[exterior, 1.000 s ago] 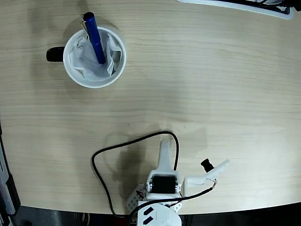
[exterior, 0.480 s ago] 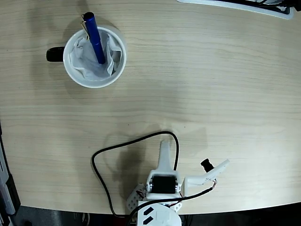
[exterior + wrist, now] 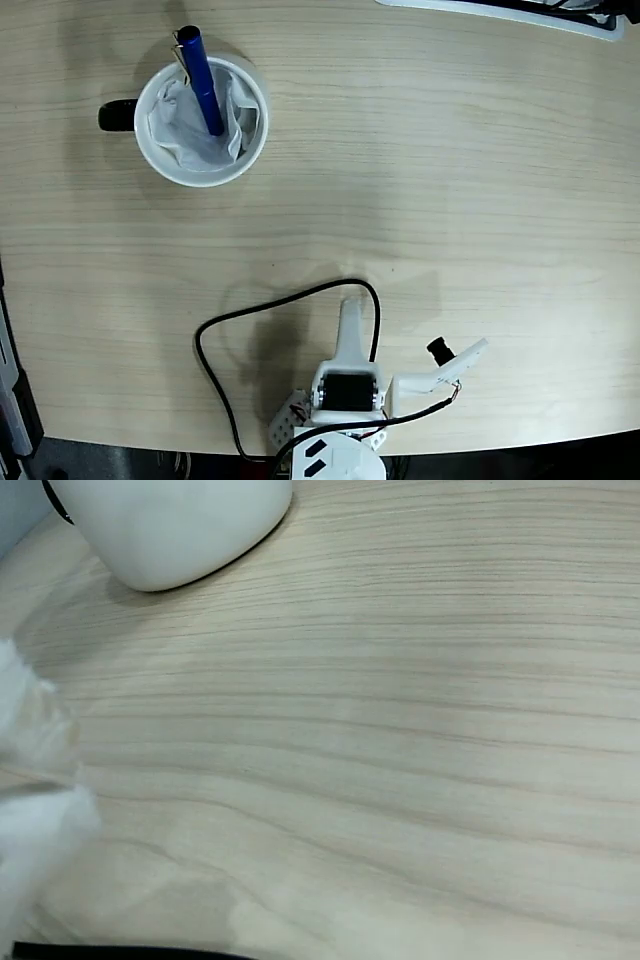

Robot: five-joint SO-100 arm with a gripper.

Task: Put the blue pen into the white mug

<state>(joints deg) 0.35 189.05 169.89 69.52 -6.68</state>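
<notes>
Seen from above in the fixed view: a pale wood-grain table [image 3: 450, 180]. No brand, label or readable writing anywhere in either view.

Far left on the table, the white mug [image 3: 201, 121], round, with a black handle [image 3: 117, 116] poking out to the left. Inside, crumpled white lining [image 3: 175, 120]. Standing in the mug, the blue pen [image 3: 201, 82], tilted, lower end buried in the lining near the mug's middle, upper end leaning over the far rim. A glint of silver clip [image 3: 180, 50] just beside the pen's top, too small to make out clearly.

At the near edge, the white robot arm [image 3: 348, 385], folded back and well apart from the mug. A black cable [image 3: 222, 330] looping from its base out over the table to the left and back. Base cut off by the bottom of the picture. At the tip of the arm, the gripper [image 3: 455, 362], long and seen at an angle; holding nothing, but whether the jaws are parted or closed cannot be told.

Top right corner, a white-edged dark object [image 3: 510, 14], mostly cut off, possibly a keyboard or monitor base.

In the wrist view: mostly bare wood grain. Upper left, a rounded white shape with a dark edge, cut off by the frame, not identifiable. Along the left edge, a blurred white patch, out of focus.
</notes>
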